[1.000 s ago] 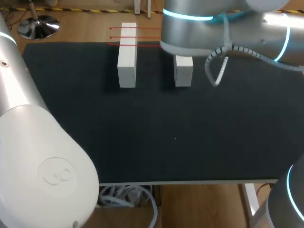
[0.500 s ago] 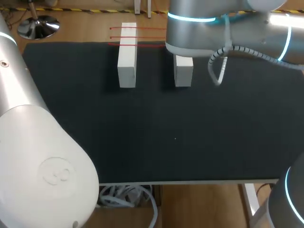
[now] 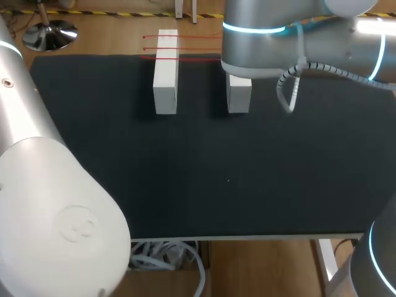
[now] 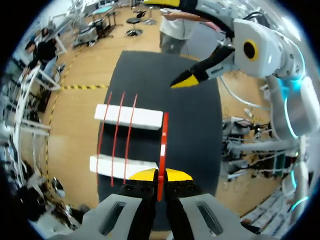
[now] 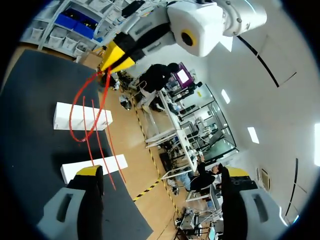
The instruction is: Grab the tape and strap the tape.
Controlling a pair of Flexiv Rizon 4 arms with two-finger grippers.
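Two white blocks (image 3: 165,71) (image 3: 239,93) stand side by side near the far edge of the black table. Thin red tape (image 3: 185,37) runs across them in three strands. In the left wrist view my left gripper (image 4: 159,175) is shut on a red tape strand (image 4: 163,142), which leads ahead past the blocks (image 4: 129,116). My right gripper (image 5: 160,172) is open with nothing between its fingers, and one of its yellow fingertips (image 4: 186,80) shows beyond the blocks. The right wrist view shows the left gripper (image 5: 117,56) holding the looping tape (image 5: 80,112) above the blocks (image 5: 82,116). Both grippers are hidden in the head view.
The black table top (image 3: 216,173) spreads wide in front of the blocks. My right arm (image 3: 278,31) hangs over the far right corner, covering the back of the right block. My left arm (image 3: 43,204) fills the near left.
My right gripper has opened, and the right arm has shifted a little to the right over the right block. The left gripper keeps its hold on the tape.
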